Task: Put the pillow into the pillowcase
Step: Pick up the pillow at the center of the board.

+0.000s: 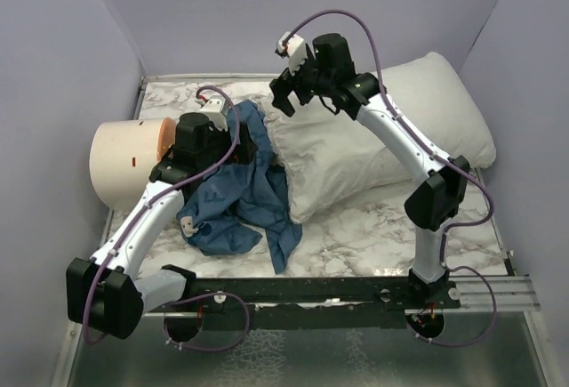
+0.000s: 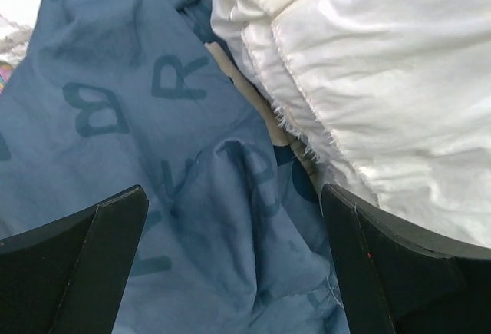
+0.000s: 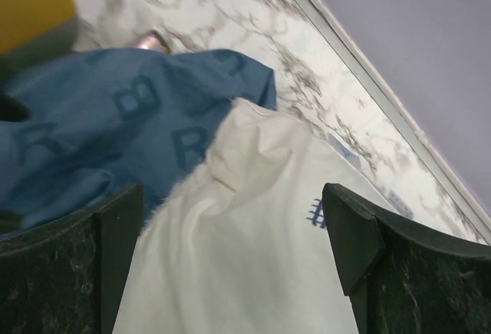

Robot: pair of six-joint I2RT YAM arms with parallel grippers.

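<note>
The white pillow (image 1: pixel 382 138) lies slantwise across the right half of the marble table. Its left end lies against the crumpled blue pillowcase (image 1: pixel 244 205). My left gripper (image 1: pixel 253 151) is open, low over the pillowcase (image 2: pixel 184 173), with the pillow's frayed edge (image 2: pixel 368 81) by its right finger. My right gripper (image 1: pixel 289 98) is open and empty, raised above the pillow's left end (image 3: pixel 253 249). The pillowcase's letter print shows in the right wrist view (image 3: pixel 115 127). The pillow's blue logo is in view.
A cream cylinder (image 1: pixel 124 163) lies on its side at the table's left edge, close behind the left arm. The grey walls close in at the back and both sides. The marble tabletop (image 1: pixel 364 236) shows in front of the pillow.
</note>
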